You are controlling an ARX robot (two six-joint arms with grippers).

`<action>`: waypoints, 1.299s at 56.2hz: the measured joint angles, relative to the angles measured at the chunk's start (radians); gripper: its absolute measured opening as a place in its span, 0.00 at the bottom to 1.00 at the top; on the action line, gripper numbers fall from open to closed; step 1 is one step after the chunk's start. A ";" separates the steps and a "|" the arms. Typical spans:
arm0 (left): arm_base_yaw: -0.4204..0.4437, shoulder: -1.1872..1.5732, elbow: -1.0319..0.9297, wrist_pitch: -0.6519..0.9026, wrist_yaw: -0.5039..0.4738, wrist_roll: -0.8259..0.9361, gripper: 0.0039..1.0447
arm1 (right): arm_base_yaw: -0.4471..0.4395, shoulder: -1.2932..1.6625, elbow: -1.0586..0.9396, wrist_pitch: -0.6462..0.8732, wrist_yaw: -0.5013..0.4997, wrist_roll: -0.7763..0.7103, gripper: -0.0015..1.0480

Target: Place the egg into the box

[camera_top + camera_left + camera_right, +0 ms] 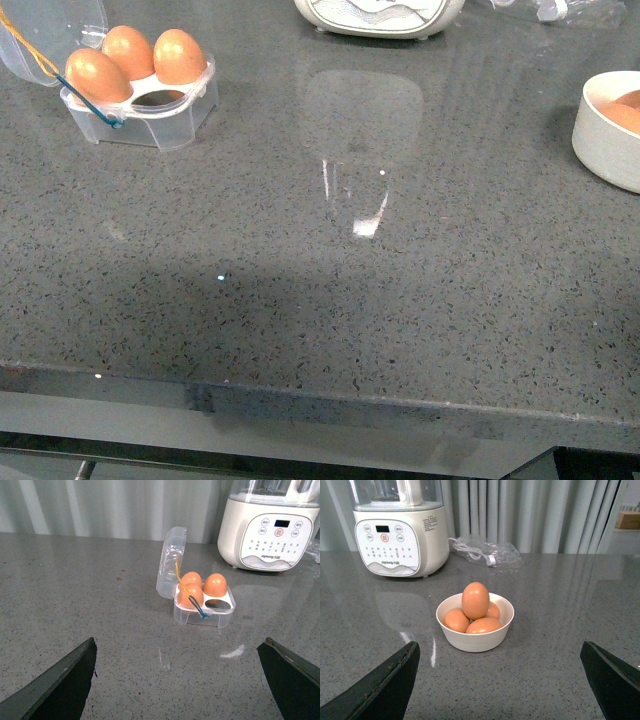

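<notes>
The box stands at the far left of the grey counter with its clear lid open. Three brown eggs fill three cells and one cell is bare. In the left wrist view the box lies well ahead of my left gripper, which is open and holds nothing. Several brown eggs lie in a white bowl, and the top egg stands upright on the others. My right gripper is open well short of that bowl. Neither arm shows in the front view.
The white bowl sits at the front view's right edge. A white blender stands at the back middle, with a crumpled plastic bag beside it. The counter's front edge runs along the bottom of the front view.
</notes>
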 joint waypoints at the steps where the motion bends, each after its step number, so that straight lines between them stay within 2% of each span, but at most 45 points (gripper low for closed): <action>1: 0.000 0.000 0.000 0.000 0.000 0.000 0.94 | 0.000 0.000 0.000 0.000 0.000 0.000 0.93; 73: 0.000 0.000 0.000 0.000 0.000 0.000 0.94 | 0.003 0.002 0.001 -0.003 0.013 0.003 0.93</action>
